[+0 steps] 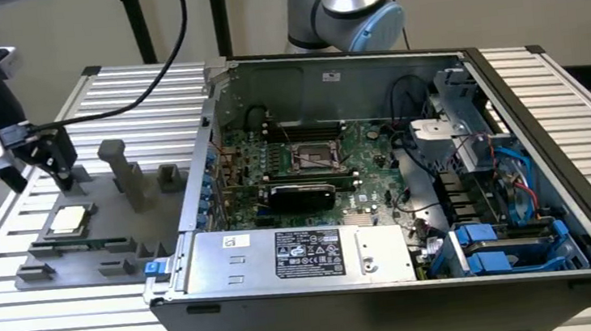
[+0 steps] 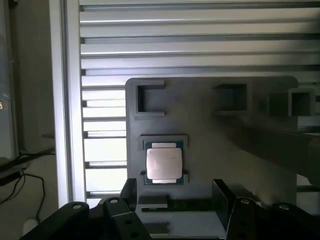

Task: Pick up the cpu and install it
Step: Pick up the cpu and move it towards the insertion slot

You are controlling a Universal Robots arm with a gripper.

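Over on the exterior view's left, a grey holder plate (image 1: 117,231) lay on the slatted bench (image 1: 550,108). The cpu (image 1: 70,220) sat in the plate's shallow square recess, pale metal top facing up. The gripper (image 1: 44,188) hung just above and behind the cpu, touching nothing, its two dark fingers (image 1: 61,165) spread apart with nothing between them.

Beside the plate stood the opened computer case (image 1: 565,261). Inside it were a green motherboard (image 1: 367,175) with a dark, metal-framed socket (image 1: 317,157) near its middle, and a silver power supply (image 1: 304,254) with a black label along the near wall. Blue drive brackets (image 1: 499,247) and loose cables filled the end toward the exterior view's right. I could not make out what lay inside the socket's frame.

The arm above the gripper ran out of the picture. A silver and blue joint (image 1: 351,10) behind the case was cut off as well.

From the wrist, the cpu (image 2: 163,165) looked squarely seated, its dark rim nested in the recess. The holder plate (image 2: 210,150) carried further square pockets beyond it. The gripper (image 2: 175,197) reached in from the picture's edge, one finger (image 2: 222,197) to either side of the chip's line. A blurred grey upright crossed one corner, and I could not tell its shape. From the side, the same plate showed upright posts (image 1: 117,170) standing behind the cpu.
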